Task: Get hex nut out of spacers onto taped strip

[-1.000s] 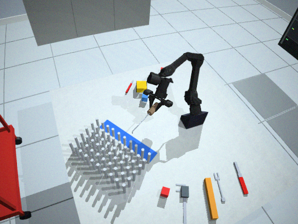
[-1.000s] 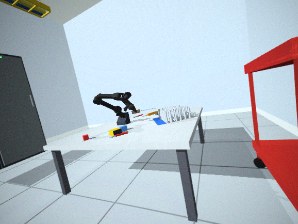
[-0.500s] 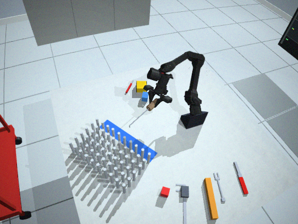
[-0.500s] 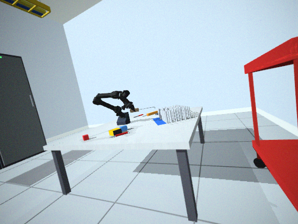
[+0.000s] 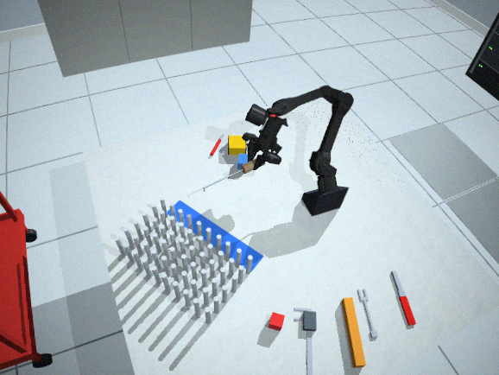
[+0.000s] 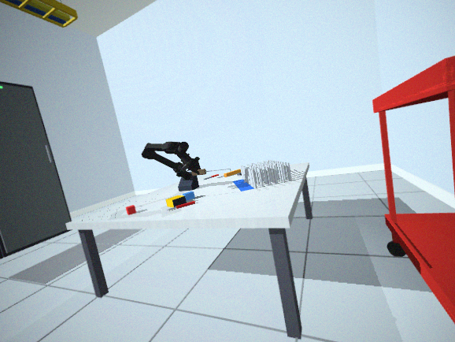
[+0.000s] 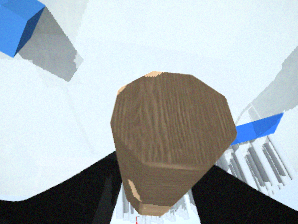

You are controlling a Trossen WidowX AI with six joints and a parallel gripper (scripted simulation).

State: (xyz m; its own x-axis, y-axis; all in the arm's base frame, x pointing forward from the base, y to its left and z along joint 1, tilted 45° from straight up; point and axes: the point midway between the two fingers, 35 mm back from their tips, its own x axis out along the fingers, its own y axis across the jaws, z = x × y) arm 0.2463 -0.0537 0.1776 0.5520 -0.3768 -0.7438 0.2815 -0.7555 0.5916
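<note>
My gripper is shut on the brown wooden handle of a hook tool. The tool's thin rod points toward the spacer field, with its small bent tip held above the table, outside the field. The metal spacers stand upright in rows. The blue taped strip lies along their front. I cannot make out the hex nut in any view.
A blue block and a yellow block are near the gripper, beside a red-handled tool. A red cube, a hammer-like tool, an orange bar, a wrench and a red-handled tool lie apart.
</note>
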